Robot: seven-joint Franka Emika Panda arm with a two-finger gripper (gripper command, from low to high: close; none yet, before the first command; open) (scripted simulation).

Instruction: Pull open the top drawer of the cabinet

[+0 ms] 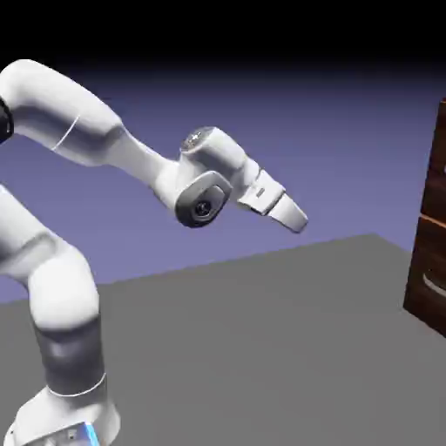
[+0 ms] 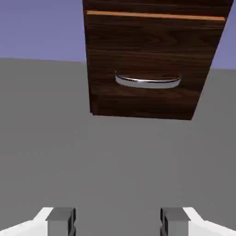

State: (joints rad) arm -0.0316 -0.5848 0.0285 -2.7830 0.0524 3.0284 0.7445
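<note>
this is a simulated robotics lab scene: a glossy white, rounded, jointed robot arm (image 1: 65, 296) stands at a flat, plain dark grey surface (image 1: 261, 348), near a boxy dark reddish-brown wood-grain cabinet (image 1: 429, 270), all before a plain blue-violet backdrop (image 1: 348, 157) that fades to black at the top.

The cabinet (image 2: 143, 50) is dark reddish-brown wood-grain with a thin orange-brown seam (image 2: 156, 15).

The cabinet (image 1: 429, 261) is tall, boxy and dark brown, and stands upright at the exterior view's right edge. Its top drawer (image 1: 437, 165) sits above a thin orange line and looks shut.
</note>
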